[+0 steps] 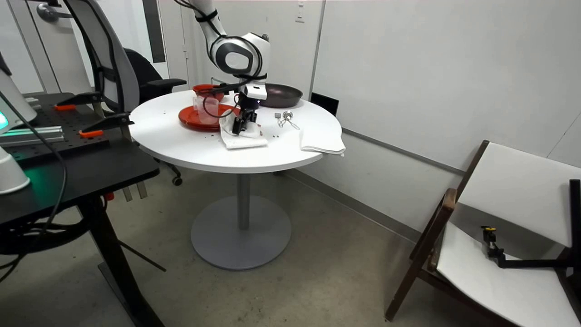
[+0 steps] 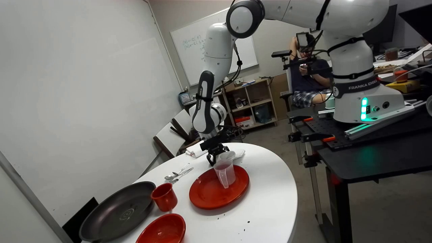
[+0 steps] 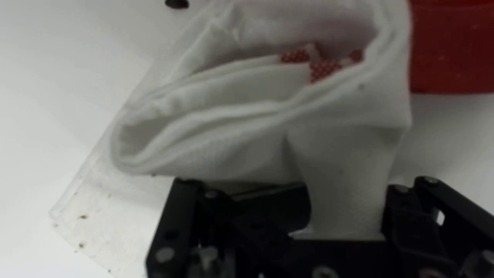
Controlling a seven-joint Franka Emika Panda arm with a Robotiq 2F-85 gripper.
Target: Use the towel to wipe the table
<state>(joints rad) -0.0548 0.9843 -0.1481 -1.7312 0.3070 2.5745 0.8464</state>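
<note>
In an exterior view, black two-finger gripper (image 1: 243, 129) points down over round white table (image 1: 181, 147). White fabric towel (image 1: 245, 142) on the tabletop, bunched under and around the fingers (image 1: 236, 126), flat part spread in front of them. Round red plate (image 1: 187, 119) just beside the fingers, on their left; translucent plastic cup (image 1: 209, 112) on it. Dark round frying pan (image 1: 283, 96) behind the fingers; small silver metal utensils (image 1: 288, 116) right of them, folded white cloth (image 1: 322, 141) farther right at the table edge. Finger gap unreadable here.

In an exterior view, fingers just behind the cup. Plate in front of them. Towel only a pale bit past the cup, right of the fingers. Red cylindrical mug (image 2: 164, 198) and round red bowl (image 2: 163, 232) well in front of the fingers, toward the left. Dark crumbs (image 2: 248, 221) on the table, beyond the plate from the fingers. Grip can't be told from this side.

Wrist view: fingers at the bottom, clamped on a bunched fold of towel, fabric filling the gap. Towel loops out past the tips, red-dotted patch (image 3: 326, 70) inside the fold. Flat pale layer (image 3: 127, 231) left of the fingers, dark specks (image 3: 83, 217) on it. Plate edge past the fingers, upper right, just beside the towel. One dark crumb past the tips, at the top.
</note>
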